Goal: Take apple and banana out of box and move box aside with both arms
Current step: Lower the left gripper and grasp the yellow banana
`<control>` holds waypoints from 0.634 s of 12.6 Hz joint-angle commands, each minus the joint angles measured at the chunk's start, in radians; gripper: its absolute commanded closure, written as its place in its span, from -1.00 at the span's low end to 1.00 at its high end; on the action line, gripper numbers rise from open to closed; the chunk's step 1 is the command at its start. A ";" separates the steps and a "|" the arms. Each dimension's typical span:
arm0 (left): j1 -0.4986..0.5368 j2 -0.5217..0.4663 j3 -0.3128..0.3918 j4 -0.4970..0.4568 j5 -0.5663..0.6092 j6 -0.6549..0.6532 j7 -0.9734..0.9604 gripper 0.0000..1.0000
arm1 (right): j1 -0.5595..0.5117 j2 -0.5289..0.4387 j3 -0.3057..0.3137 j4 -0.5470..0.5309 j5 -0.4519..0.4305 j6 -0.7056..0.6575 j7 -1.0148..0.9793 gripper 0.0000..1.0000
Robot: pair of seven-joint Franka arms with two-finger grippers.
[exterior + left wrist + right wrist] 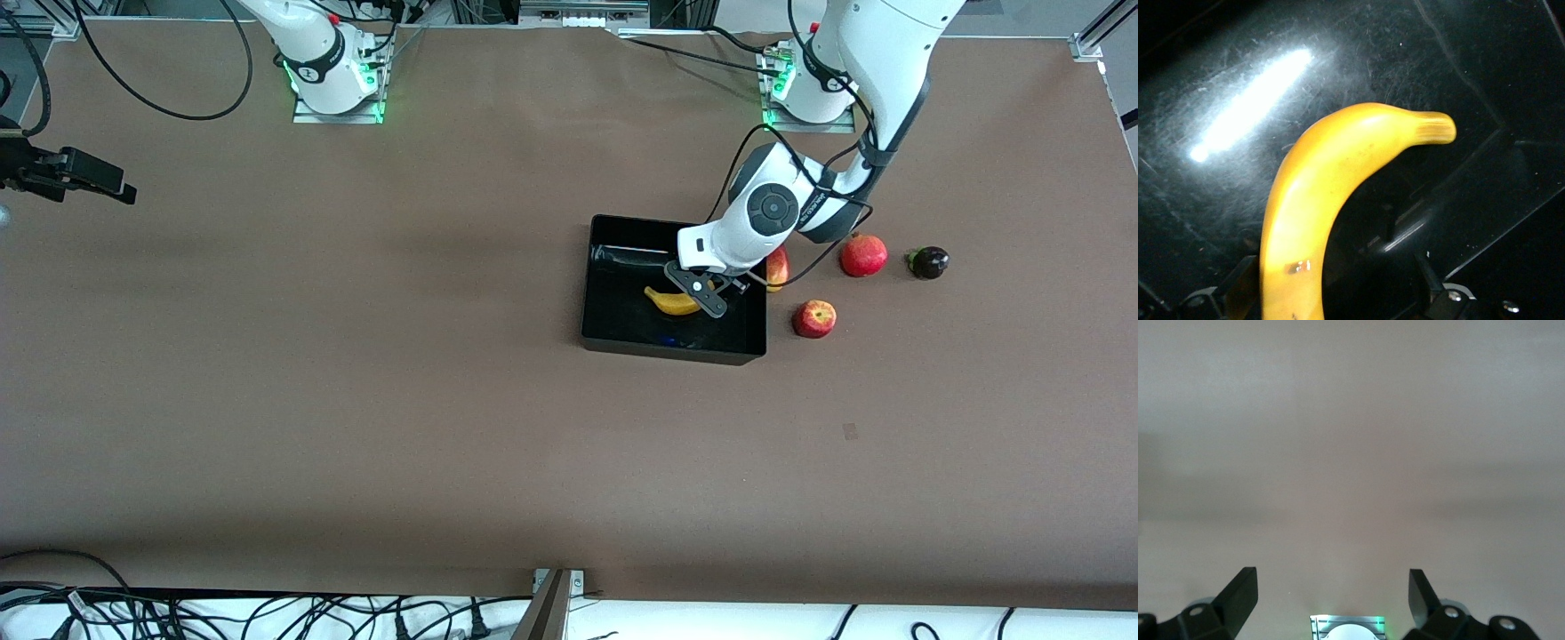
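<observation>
1. Front view shows the glossy black rectangular open-top plastic box (673,342) near the left arm's end of the table, with the curved yellow banana (673,303) lying inside it.
2. The small round red apple with yellowish patches (814,318) already sits on the brown table (356,400) just beside the box, so 1 of the 2 fruits is out.
3. The left gripper (702,292) hangs low inside the box over the banana, its fingers spread and holding nothing; in the left wrist view the banana (1318,213) runs between the 2 dark fingers (1238,287).
4. The right gripper (1331,593) waits, released and empty, over bare table at the right arm's end.
5. Risk (a judgement only): the banana lies closer to 1 finger than the other, so closing could push it sideways or pinch it off-centre; its curved, smooth skin might then roll or slip during the lift.
6. A low approach could also scrape the box floor or nudge the box toward the elongated red-yellow fruit (777,268) beside its wall.
</observation>
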 commanded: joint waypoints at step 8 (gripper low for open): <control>-0.015 0.059 0.011 0.006 0.002 0.047 -0.003 -0.29 | 0.003 0.004 -0.003 0.016 0.019 -0.016 -0.004 -1.00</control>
